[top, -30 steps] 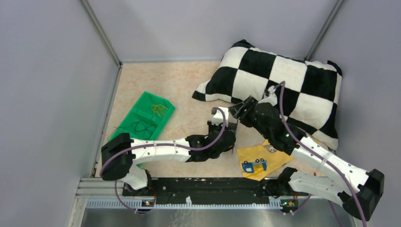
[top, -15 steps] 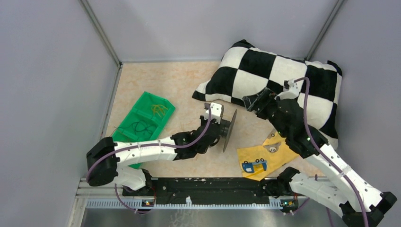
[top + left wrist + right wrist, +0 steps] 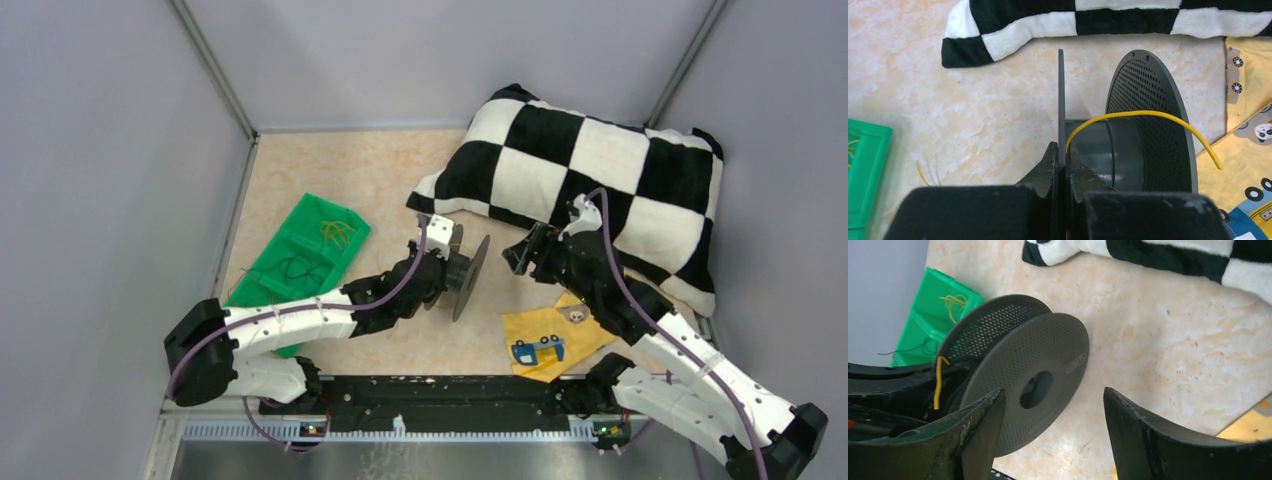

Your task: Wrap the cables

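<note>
Spool (image 3: 468,276) and left gripper (image 3: 1061,156) farther left; right gripper (image 3: 520,256) lower, nearer them

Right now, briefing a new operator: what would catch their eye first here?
The black-and-white checkered pillow, far right, dominates. At centre, the left gripper pinches the flange of a black perforated spool, a yellow wire arcing over its hub, the right gripper open beside it.

The wire (image 3: 1138,112) is yellow; the spool (image 3: 1148,145) is dark grey, its flanges dotted with fine holes. The pillow (image 3: 600,160) is black-and-white checked, the tray (image 3: 262,270) bright green, the cloth (image 3: 555,335) yellow with cartoon prints, and the table (image 3: 340,170) marbled beige.
</note>
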`<action>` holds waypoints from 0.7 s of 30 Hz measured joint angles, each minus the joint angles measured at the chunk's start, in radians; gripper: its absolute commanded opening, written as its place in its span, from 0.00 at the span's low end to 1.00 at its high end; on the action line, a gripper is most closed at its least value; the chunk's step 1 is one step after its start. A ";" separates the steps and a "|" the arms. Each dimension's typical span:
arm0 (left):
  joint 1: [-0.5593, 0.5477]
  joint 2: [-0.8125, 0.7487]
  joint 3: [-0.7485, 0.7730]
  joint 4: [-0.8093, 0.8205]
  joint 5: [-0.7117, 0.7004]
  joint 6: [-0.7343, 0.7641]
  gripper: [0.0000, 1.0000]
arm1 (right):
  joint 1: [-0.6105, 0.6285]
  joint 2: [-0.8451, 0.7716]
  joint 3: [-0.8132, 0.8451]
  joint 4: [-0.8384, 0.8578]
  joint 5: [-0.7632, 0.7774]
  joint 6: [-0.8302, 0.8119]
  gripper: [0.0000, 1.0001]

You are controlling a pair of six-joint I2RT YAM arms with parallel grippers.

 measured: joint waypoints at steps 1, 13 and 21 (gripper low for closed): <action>0.000 0.000 0.000 -0.001 0.005 0.000 0.00 | 0.000 -0.002 -0.014 -0.003 0.000 0.004 0.72; 0.079 0.000 0.177 -0.182 0.002 -0.024 0.00 | 0.000 -0.214 -0.147 -0.007 0.024 -0.010 0.72; 0.111 0.011 0.564 -0.298 -0.124 -0.016 0.00 | 0.000 -0.275 -0.243 0.196 -0.098 -0.014 0.66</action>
